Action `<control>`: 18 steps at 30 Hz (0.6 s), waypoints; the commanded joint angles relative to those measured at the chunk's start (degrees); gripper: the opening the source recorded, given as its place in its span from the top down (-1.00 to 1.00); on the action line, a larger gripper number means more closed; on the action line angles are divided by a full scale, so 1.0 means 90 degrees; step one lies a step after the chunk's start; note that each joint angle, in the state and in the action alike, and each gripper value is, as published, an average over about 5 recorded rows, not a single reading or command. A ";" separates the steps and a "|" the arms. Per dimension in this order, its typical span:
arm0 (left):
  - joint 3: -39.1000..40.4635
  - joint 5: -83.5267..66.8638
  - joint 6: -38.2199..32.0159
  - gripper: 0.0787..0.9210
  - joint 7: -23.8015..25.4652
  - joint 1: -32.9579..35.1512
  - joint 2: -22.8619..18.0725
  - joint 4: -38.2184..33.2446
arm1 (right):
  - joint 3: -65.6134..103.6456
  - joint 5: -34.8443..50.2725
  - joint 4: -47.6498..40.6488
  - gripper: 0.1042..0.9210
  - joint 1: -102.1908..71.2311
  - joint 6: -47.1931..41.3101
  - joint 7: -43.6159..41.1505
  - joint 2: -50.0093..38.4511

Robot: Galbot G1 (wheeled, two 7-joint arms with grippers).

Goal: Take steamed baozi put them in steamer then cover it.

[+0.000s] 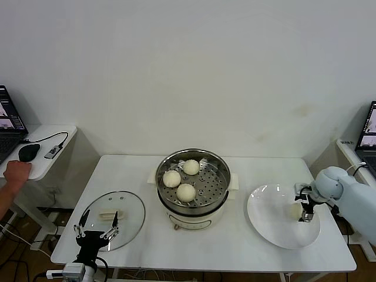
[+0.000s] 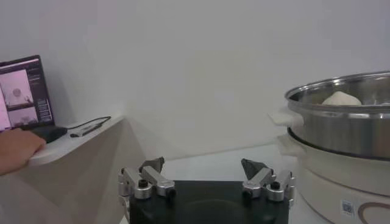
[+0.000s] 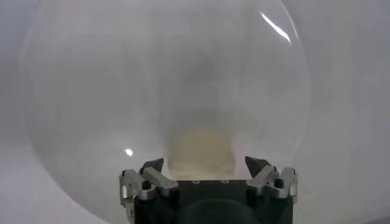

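L gripper (image 1: pixel 97 227), R gripper (image 1: pixel 305 204): jaws apart

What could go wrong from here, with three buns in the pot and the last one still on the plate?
1. The right gripper is straddling the last bun on the white plate; the soft, round bun could be squashed or slip out as the gripper closes.
2. The plate's smooth surface might let the bun slide sideways instead of seating in the grip.
3. The three buns already crowd one side of the steamer, so a careless drop could land on them.
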 commanded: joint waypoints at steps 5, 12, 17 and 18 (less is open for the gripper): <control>0.0008 -0.0001 0.0000 -0.77 0.0003 -0.0008 -0.0011 0.0019 | 0.0113 -0.0107 -0.0144 -0.50 -0.0103 -0.0008 0.0045 0.0138; 0.0000 0.0000 -0.0001 -0.77 0.0003 0.0002 -0.0005 0.0016 | 0.0016 -0.0041 0.0048 -0.34 0.0052 -0.0021 -0.0014 -0.0031; -0.0002 -0.0002 0.0001 -0.77 0.0002 -0.0019 0.0008 0.0032 | -0.0735 0.0436 0.0579 -0.30 0.0909 -0.0154 -0.0095 -0.0474; 0.0003 -0.0003 0.0002 -0.77 0.0002 -0.0027 0.0007 0.0036 | -0.0986 0.0583 0.0709 -0.30 0.1165 -0.0201 -0.0108 -0.0566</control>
